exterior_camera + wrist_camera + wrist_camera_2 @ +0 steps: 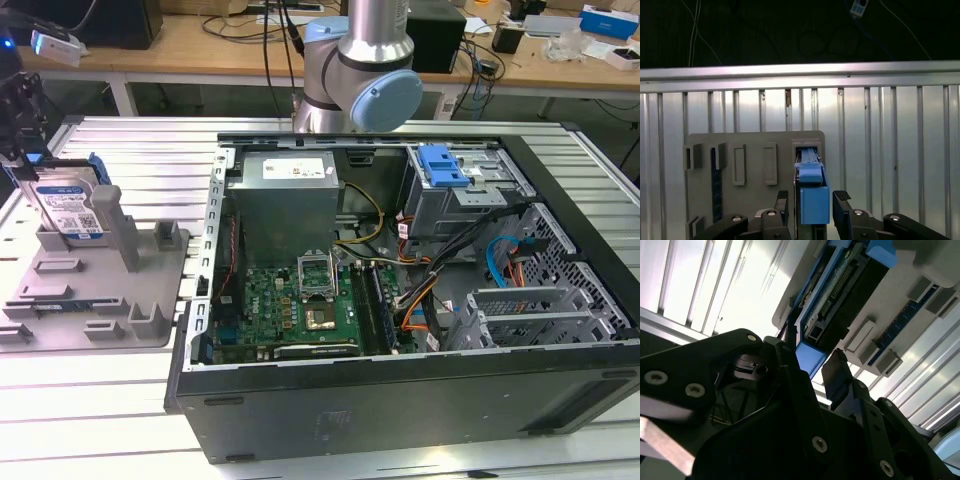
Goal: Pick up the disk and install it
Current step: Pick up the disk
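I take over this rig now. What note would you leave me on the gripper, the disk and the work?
Gripper: open, straddling the blue carrier of the disk, not shut on it.
Disk: upright in the grey tray, at the exterior view's left, outside the case.
Done: gripper is in place at the disk.
Left: grasp, lift, install.

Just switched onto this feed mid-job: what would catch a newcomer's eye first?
The open computer case with its green motherboard fills the exterior view's middle and right. At that view's left, the disk stands upright in the grey fixture tray. In the first wrist view the open gripper straddles the disk's blue carrier edge.
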Robot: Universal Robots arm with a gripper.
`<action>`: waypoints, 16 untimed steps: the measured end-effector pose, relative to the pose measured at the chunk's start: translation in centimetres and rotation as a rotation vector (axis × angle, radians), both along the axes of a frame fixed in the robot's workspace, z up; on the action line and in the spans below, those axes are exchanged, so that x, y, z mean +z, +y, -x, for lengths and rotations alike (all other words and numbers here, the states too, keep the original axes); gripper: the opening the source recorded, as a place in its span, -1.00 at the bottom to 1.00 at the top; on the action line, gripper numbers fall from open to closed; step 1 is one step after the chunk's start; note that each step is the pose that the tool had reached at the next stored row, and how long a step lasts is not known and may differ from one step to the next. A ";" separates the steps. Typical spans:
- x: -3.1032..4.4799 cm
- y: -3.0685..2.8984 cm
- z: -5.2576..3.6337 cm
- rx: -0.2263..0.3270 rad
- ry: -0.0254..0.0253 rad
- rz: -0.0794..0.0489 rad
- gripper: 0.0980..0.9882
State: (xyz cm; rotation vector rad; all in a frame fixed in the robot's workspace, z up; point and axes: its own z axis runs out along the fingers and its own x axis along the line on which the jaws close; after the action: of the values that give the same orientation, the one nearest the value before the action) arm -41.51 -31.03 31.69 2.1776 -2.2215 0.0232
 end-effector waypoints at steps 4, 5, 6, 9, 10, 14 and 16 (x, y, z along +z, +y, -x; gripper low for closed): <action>-0.21 0.00 0.00 0.003 0.0001 0.000 -0.14; -0.27 0.00 0.00 0.004 0.0001 0.000 -0.14; -0.32 0.00 0.00 0.004 0.0000 0.000 -0.14; -0.49 0.00 0.02 0.005 0.0001 0.000 -0.14; -0.57 0.00 0.03 0.006 0.0000 0.000 -0.14; -0.88 0.00 0.08 0.009 0.0001 0.000 -0.14; -1.08 0.00 0.10 0.010 0.0000 0.000 -0.14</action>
State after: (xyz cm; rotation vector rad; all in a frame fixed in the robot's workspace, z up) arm -41.61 -31.03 30.60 2.1892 -2.2102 0.0234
